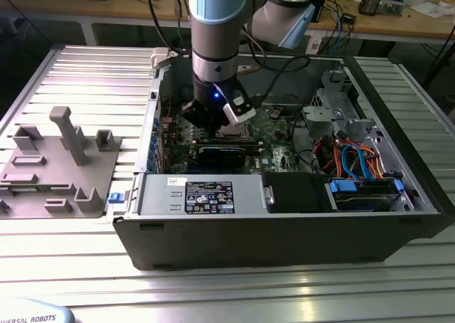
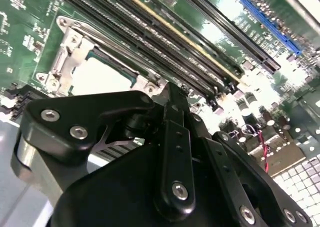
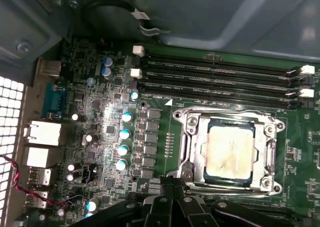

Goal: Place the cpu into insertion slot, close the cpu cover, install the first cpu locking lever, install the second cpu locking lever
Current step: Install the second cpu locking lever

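Observation:
The cpu lies flat in the insertion slot on the green board, its dull silver top showing through the cut-out of the cpu cover. The cover is folded down over it. Thin metal lever rods run along two sides of the socket. My gripper is shut, its black fingertips together just beside one corner of the socket with nothing visible between them. In the second wrist view the gripper hangs close over the cpu and the cover. In the exterior view the gripper reaches down inside the open computer case.
Long memory slots run close along one side of the socket. A black card and the power supply box sit nearer the case's front wall. Drive cage and coloured cables fill the exterior view's right. A grey fixture tray stands outside, left.

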Robot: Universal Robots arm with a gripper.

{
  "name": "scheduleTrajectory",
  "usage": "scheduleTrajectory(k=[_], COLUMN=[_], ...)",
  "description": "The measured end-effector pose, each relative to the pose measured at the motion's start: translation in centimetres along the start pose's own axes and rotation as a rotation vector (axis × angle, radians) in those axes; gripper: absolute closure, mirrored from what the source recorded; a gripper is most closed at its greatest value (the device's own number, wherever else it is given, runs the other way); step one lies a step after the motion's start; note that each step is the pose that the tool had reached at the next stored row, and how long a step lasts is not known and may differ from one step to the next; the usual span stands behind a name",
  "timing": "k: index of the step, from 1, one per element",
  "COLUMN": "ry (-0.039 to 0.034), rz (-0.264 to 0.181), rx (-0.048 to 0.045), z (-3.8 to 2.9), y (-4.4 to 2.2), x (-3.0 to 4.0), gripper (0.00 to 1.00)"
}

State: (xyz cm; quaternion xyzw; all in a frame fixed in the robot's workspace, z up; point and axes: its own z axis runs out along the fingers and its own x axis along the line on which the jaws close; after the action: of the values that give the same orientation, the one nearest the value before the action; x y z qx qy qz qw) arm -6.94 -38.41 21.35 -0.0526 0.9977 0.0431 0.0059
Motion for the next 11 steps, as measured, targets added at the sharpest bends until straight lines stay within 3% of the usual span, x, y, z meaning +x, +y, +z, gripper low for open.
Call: scheduleTrajectory(k=[1, 5, 7, 11], ry=[0.0022, 0.0235, 0.0312, 0.0446], rz=[0.0, 0.001, 0.002, 0.003], rx=[0.0053, 0.0419, 0.0528, 0.0648], z=[0.02, 0.09, 0.13, 0.21], y=[0.13, 0.71, 0.91, 1.49], x=[-0.33, -2.08, -2.78, -3.98], gripper=[0.89, 0.89, 0.89, 0.89])
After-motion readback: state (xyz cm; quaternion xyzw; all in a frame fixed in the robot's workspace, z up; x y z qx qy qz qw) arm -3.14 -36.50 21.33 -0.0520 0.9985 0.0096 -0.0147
